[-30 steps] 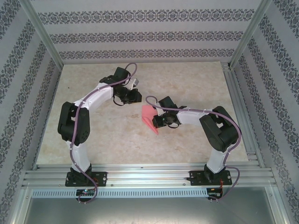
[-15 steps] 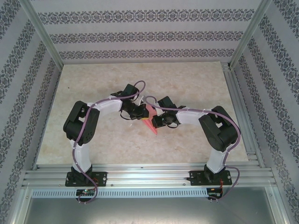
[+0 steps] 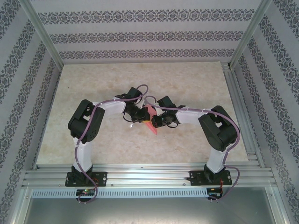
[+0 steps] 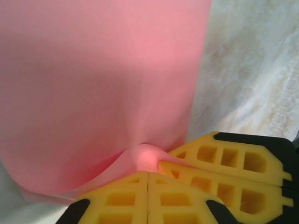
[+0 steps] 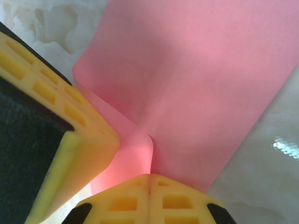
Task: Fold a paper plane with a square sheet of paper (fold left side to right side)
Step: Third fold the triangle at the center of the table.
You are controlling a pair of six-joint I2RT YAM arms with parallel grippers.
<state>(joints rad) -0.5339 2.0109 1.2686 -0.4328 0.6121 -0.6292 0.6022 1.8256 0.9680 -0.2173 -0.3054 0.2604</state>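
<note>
The pink sheet of paper (image 3: 152, 124) sits folded near the middle of the desk (image 3: 187, 79), narrowing to a point toward the near edge. The left claw (image 3: 136, 117) reaches it from the left and the right claw (image 3: 159, 122) from the right, their tips just beside each other at the paper. In the left wrist view the left claw's yellow fingers (image 4: 121, 200) are clenched together on a small raised pucker of the sheet. One straight paper edge runs up from there, with bare desk to its right, and the lower left edge curves up off the surface. In the right wrist view the right claw's fingers (image 5: 126, 203) are likewise clenched, grasping a pinched ridge of the same sheet. A long straight edge slants away on the right, with desk beyond it. From above, marbled desk surface stretches past the claws to the patterned far wall (image 3: 149, 35) and out to the metal rails (image 3: 240, 112) at the sides.
</note>
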